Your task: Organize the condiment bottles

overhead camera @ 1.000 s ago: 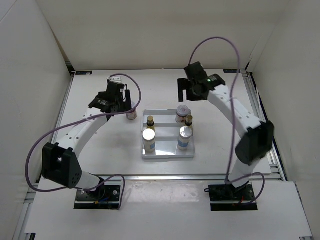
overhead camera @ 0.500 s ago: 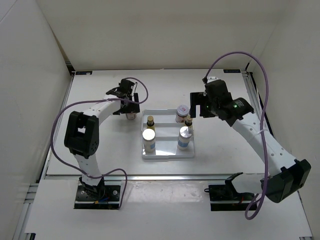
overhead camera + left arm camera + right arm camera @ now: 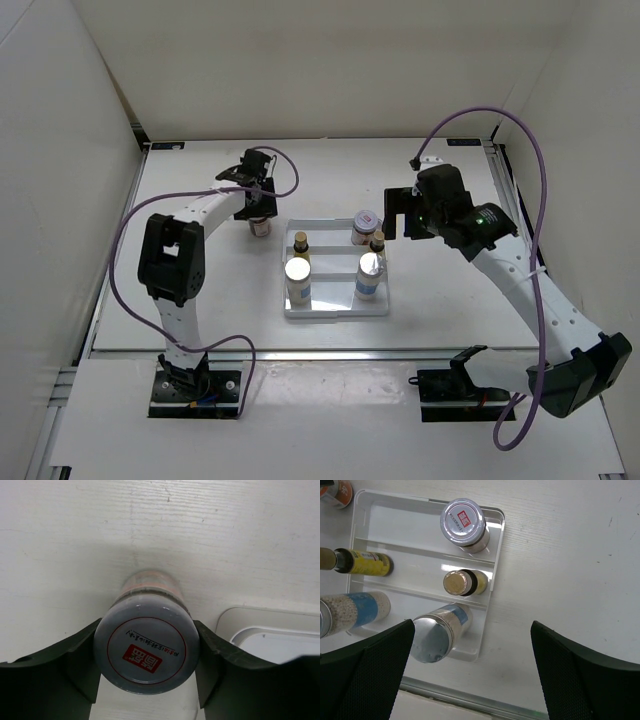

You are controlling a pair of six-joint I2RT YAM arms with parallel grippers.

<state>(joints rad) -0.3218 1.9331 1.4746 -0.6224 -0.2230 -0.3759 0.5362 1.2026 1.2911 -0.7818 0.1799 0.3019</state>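
Note:
A squat jar with a pinkish-white lid point(image 3: 261, 226) point(image 3: 146, 652) stands on the table just left of the white divided tray point(image 3: 335, 312). My left gripper point(image 3: 257, 208) point(image 3: 146, 680) is shut on this jar, a finger pressing each side of its lid. The tray holds a second squat jar point(image 3: 365, 226) point(image 3: 463, 524), two slim dark yellow-labelled bottles point(image 3: 300, 244) point(image 3: 378, 241) and two whitish silver-capped bottles point(image 3: 298, 276) point(image 3: 370, 272). My right gripper point(image 3: 402, 212) point(image 3: 472, 670) hovers open above the tray's right edge with nothing between its fingers.
White walls enclose the table on the left, back and right. A corner of the tray point(image 3: 260, 630) lies close to the right of the held jar. The table's near edge strip point(image 3: 470, 700) runs below the tray in the right wrist view.
My left gripper has closed from wide open onto the squat jar beside the tray. The right arm has drifted slightly right and stayed open.

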